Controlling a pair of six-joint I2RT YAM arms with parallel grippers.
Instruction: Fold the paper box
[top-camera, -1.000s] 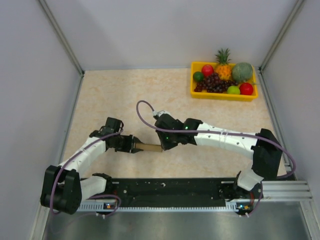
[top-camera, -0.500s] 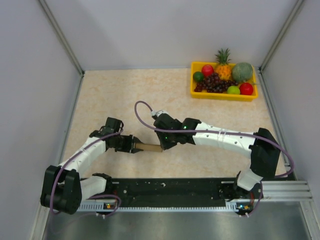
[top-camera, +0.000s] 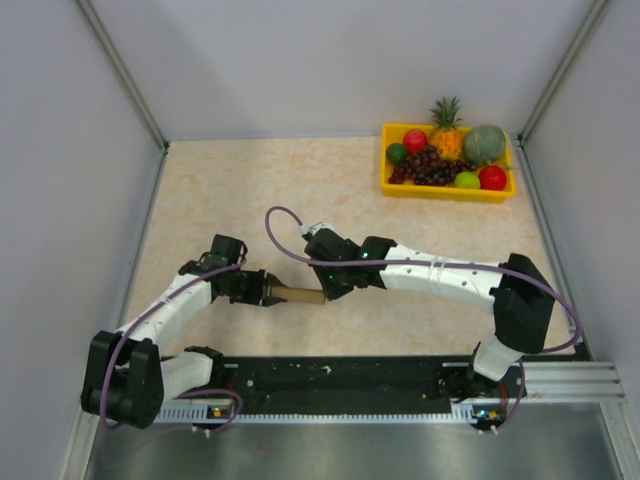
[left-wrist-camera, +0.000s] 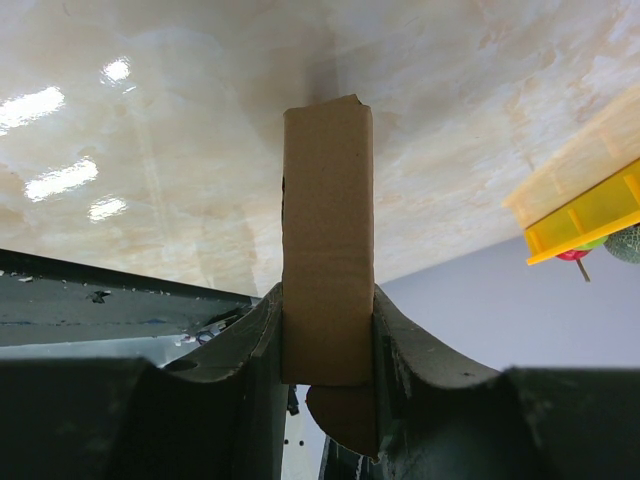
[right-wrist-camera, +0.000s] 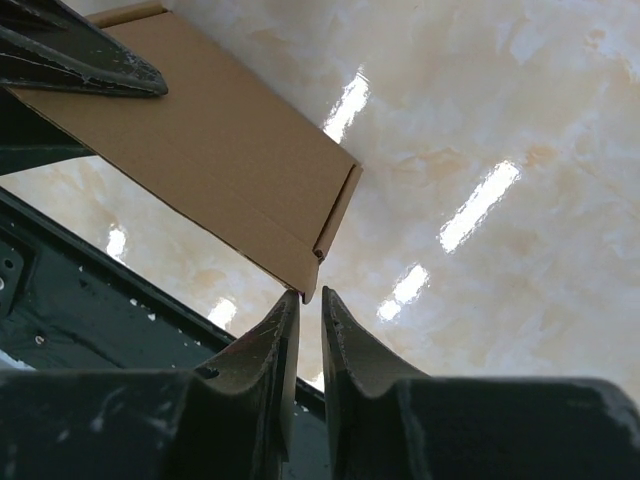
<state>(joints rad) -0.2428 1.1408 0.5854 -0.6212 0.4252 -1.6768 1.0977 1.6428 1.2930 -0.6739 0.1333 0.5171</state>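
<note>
- Worktop (top-camera: 220, 190): bare middle, leaving room for folding.
- Paper box (top-camera: 298, 295): brown, mostly flat, front-centre, bridging both arms so each can work one end.
- Left pincer (left-wrist-camera: 328, 310): clamped across box's narrow end, likely as anchor.
- Right pincer (right-wrist-camera: 310, 305): nearly together at opposite corner flap; cannot tell if gripping.

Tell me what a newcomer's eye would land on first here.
First comes a slim brown box near the front middle of the table. The left gripper clamps one end, and the right gripper, nearly closed, has its tips at the other corner. Next is the bright yellow tray of fruit in the far right corner.
</note>
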